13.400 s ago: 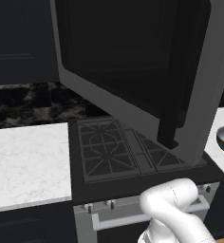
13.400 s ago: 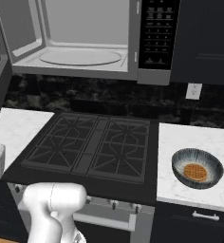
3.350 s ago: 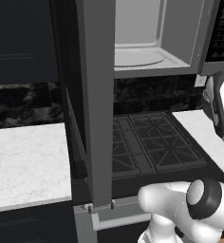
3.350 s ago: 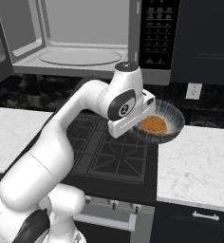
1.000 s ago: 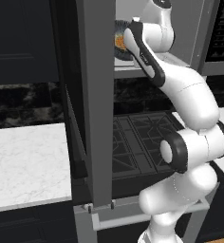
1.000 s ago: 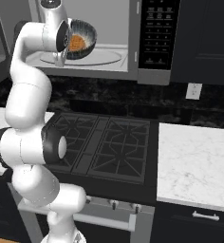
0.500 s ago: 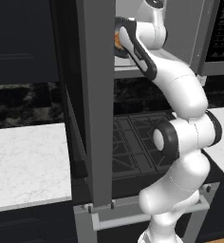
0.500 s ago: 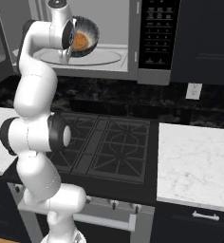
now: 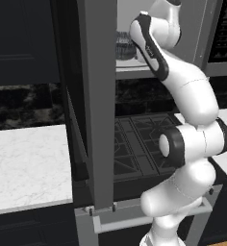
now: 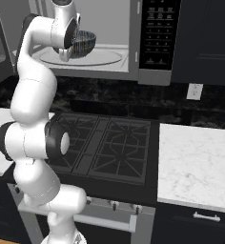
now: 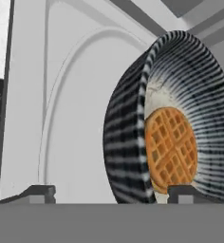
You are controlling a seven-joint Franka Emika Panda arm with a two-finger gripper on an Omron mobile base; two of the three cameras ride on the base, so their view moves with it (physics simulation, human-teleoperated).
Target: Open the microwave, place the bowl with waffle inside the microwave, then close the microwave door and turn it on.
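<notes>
Sitting on the round turntable (image 10: 93, 57) inside the microwave (image 10: 133, 43), the bowl (image 10: 84, 42) leaned a little toward the arm, and the waffle (image 11: 172, 148) lay against its inner wall. The gripper (image 11: 109, 193) was just in front of the bowl, its two fingertips (image 11: 38, 192) wide apart on either side of the ribbed rim and, as far as I could see, holding nothing. To finish this step well, I thought the hand should draw back straight and level, so no fingertip catches the rim. The microwave door (image 9: 98, 105) stood swung out on the left. Between its edge and the opening there was not much free room for the elbow.
</notes>
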